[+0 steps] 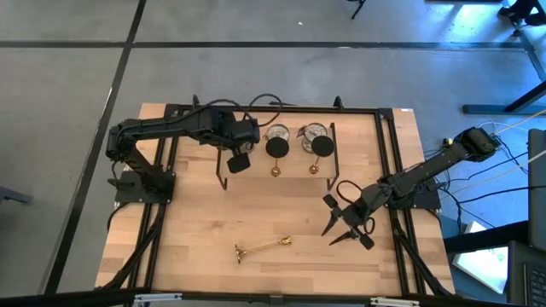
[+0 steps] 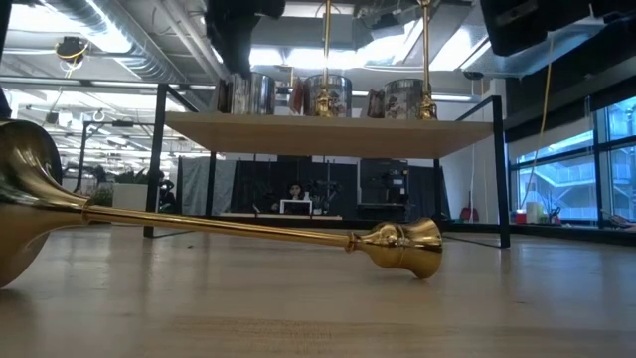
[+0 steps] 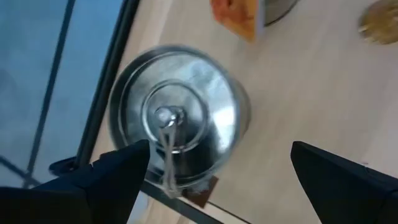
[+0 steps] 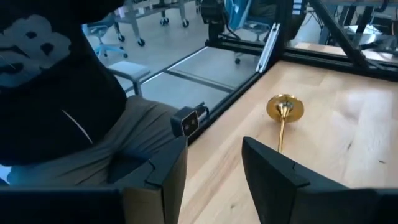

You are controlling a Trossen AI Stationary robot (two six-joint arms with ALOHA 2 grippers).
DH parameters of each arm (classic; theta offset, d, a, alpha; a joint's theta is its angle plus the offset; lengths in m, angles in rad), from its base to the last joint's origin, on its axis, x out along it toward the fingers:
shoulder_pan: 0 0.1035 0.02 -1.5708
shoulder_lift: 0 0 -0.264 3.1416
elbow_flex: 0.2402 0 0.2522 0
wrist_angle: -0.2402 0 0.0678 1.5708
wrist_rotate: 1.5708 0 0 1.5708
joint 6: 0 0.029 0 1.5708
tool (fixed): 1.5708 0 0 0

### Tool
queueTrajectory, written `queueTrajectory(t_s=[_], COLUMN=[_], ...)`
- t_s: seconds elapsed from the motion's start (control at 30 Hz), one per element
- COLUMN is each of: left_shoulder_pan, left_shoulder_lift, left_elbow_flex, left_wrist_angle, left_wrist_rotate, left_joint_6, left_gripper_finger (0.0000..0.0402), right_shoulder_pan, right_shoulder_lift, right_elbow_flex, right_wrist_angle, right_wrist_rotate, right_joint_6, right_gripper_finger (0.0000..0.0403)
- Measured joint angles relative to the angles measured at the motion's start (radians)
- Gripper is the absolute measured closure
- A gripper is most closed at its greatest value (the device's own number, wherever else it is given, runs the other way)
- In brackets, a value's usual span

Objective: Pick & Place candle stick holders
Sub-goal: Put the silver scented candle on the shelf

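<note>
Pale butcher-block wood makes up the table (image 1: 213, 222), framed by black rails over a grey floor. Across its far part stands a black wire rack (image 1: 358, 115) carrying a raised wooden shelf (image 2: 328, 134), seen from table height.

Next in size, the left arm reaches from the table's left side to the shelf, where the left gripper (image 1: 235, 159) hangs with its fingers spread wide directly above a squat silvery cup (image 3: 177, 124), gripping nothing. The right arm comes in from the right side; the right gripper (image 1: 348, 223) hovers over bare wood near the front right, its fingers partly apart and empty. Beyond the table's front edge, the right wrist view shows a seated person (image 4: 56, 99) in a dark top.

On the shelf, two more silvery cups (image 1: 277, 133) (image 1: 314, 132) sit side by side, and just in front of them two gold candlesticks (image 1: 277, 149) (image 1: 322, 147) stand upright, their dark discs facing up.

A third gold candlestick (image 1: 263, 247) lies on its side on the table near the front middle, well apart from both grippers.
</note>
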Motion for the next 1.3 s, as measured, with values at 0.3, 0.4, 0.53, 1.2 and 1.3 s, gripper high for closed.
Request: queueTrajectory(t_s=[0.3,0.4,0.53,1.2,1.3], left_shoulder_pan=[-0.039,-0.086,-0.160,-0.166,-0.152], left_shoulder_lift=[-0.012,-0.018,-0.020,-0.020,-0.020], left_elbow_flex=[-0.029,-0.028,-0.029,-0.031,-0.031], left_wrist_angle=[0.006,-0.008,-0.013,-0.008,-0.010], left_wrist_rotate=[0.061,0.080,0.043,-0.163,-0.147], left_joint_6=[-0.046,-0.088,-0.120,-0.123,-0.123], left_gripper_finger=[0.0013,0.0013,0.0013,0.0019,0.0037], right_shoulder_pan=[0.000,0.000,0.000,0.000,0.000], right_shoulder_lift=[0.000,0.000,0.000,0.000,0.000], right_elbow_flex=[0.000,0.000,0.000,0.000,0.000], right_wrist_angle=[-0.003,-0.002,-0.001,0.029,0.029], right_wrist_rotate=[-0.078,-0.078,-0.047,-0.041,-0.041], right_joint_6=[-0.034,-0.032,-0.028,-0.025,-0.026], right_gripper_finger=[0.0247,0.0247,0.0247,0.0247,0.0247])
